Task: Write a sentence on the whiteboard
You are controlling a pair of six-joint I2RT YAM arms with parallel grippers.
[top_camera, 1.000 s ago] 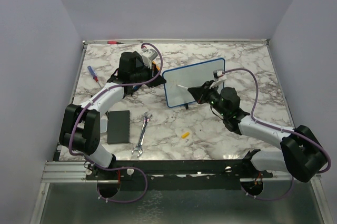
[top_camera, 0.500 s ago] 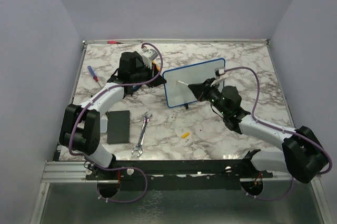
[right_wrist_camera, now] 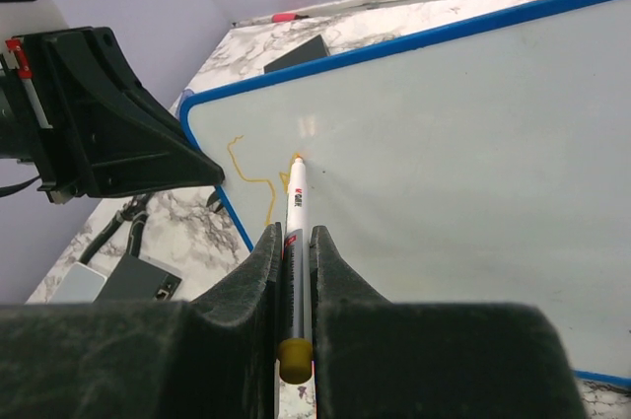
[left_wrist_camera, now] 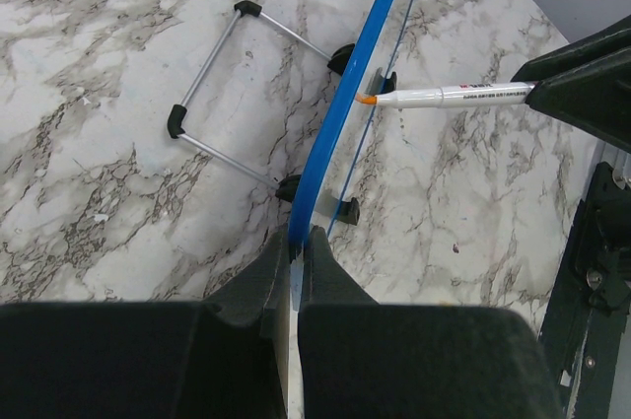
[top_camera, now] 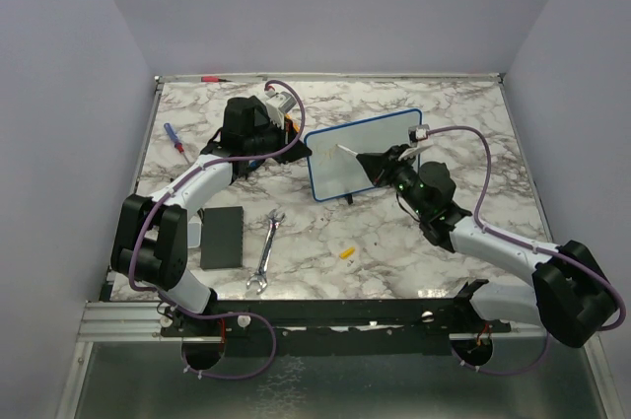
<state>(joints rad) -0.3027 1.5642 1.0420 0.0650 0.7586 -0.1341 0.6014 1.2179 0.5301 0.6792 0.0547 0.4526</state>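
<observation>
Top external view: right gripper (top_camera: 364, 160) is clenching a white orange-tipped marker (right_wrist_camera: 295, 204), pressing its nib against the small blue-framed whiteboard (top_camera: 333, 178), which is standing tilted just toward 1 o'clock of the marble table (top_camera: 473, 123) centre. Left gripper (left_wrist_camera: 296, 242) is pinching the board's 9 o'clock edge. Faint yellow strokes of the sentence (right_wrist_camera: 251, 174) are showing beside the nib. A silver wrench (top_camera: 266, 251), yellow cap (top_camera: 346, 252) and flat black pad (top_camera: 223, 238) are lying at the board's 6 to 8 o'clock, apart from both arms.
</observation>
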